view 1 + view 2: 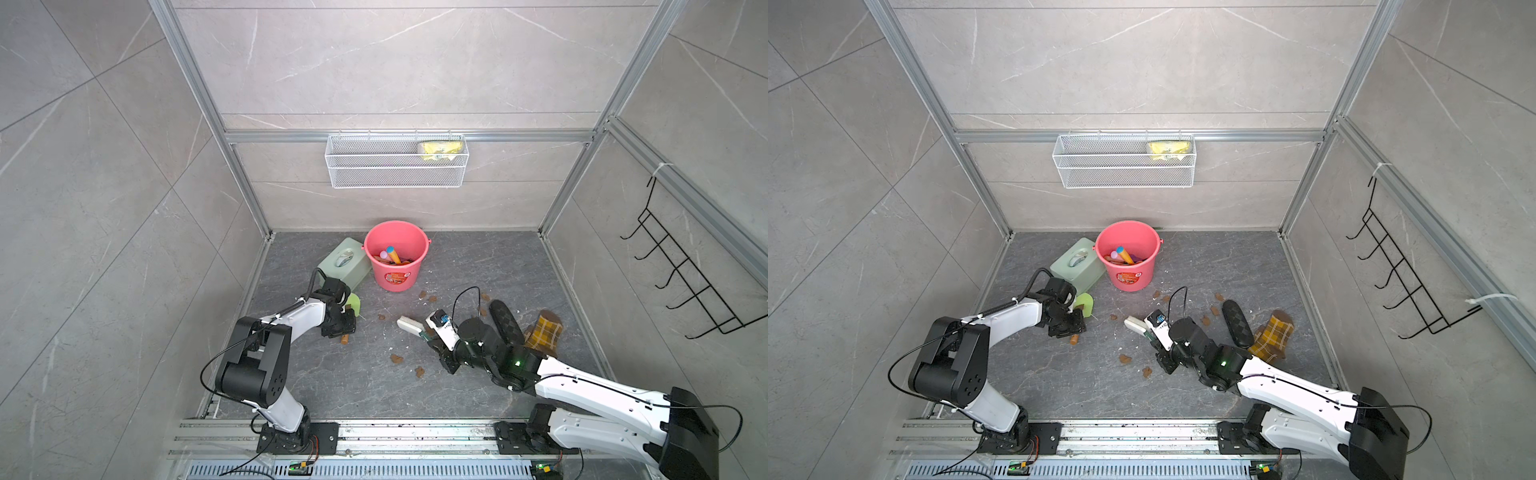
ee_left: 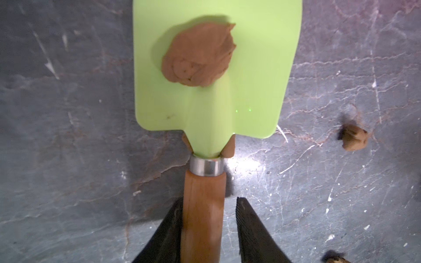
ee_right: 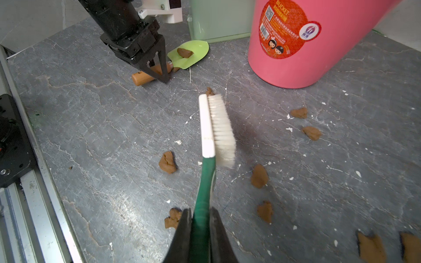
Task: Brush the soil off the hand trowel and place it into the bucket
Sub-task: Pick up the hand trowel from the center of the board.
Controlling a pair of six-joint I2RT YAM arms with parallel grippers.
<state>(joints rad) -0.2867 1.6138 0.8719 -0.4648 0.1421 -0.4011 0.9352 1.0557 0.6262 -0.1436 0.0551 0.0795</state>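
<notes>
Loosely straddling the hand trowel (image 2: 209,102) on the table (image 1: 353,386), near the bucket (image 1: 415,270).
Left pincer (image 2: 208,200) narrow about its handle, 1 side gapped; soil (image 2: 198,54) on blade; right pincer (image 3: 201,209) clamped on brush (image 3: 218,127).

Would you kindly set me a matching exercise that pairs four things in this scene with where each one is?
Things:
1 trowel
2 brush
3 bucket
4 yellow packet

Places:
A in the wire basket
B on the floor, handle straddled by the left pincer
C gripped in the right pincer
D standing beside the green tissue box

Pairs: 1-B; 2-C; 3-D; 4-A.
</notes>
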